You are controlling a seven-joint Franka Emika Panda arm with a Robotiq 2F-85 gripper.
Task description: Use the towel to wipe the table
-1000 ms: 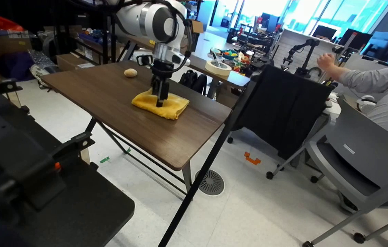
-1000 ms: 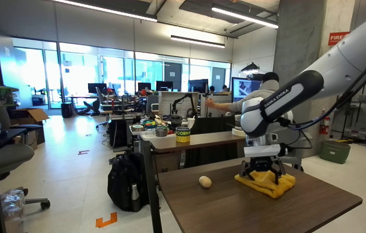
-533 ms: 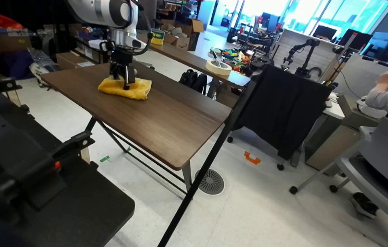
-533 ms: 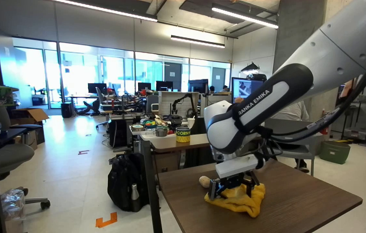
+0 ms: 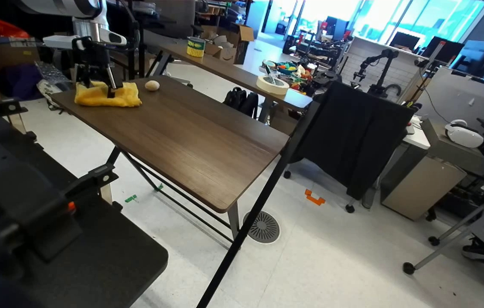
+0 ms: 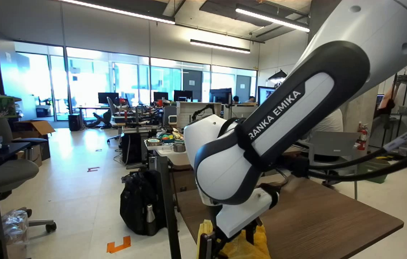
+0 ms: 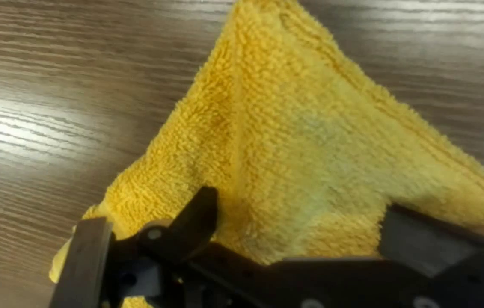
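Claw (image 7: 299,207) pointing down, spread wide | pressed on ungripped towel (image 7: 319,141) | arm (image 6: 297,104) slanting over table (image 5: 182,141)

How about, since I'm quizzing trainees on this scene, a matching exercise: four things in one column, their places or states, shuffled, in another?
Things
1. rumpled mustard-yellow cloth towel
2. small tan rounded object
3. black fabric backpack
4. round grey slotted drain cover

Places or states
A. set in the smooth pale floor
B. beneath the black two-fingered end effector
C. has a slim silver bottle at its side
D. on the rectangular dark-brown wood-grain table, away from the end effector

Pairs: 1-B; 2-D; 3-C; 4-A
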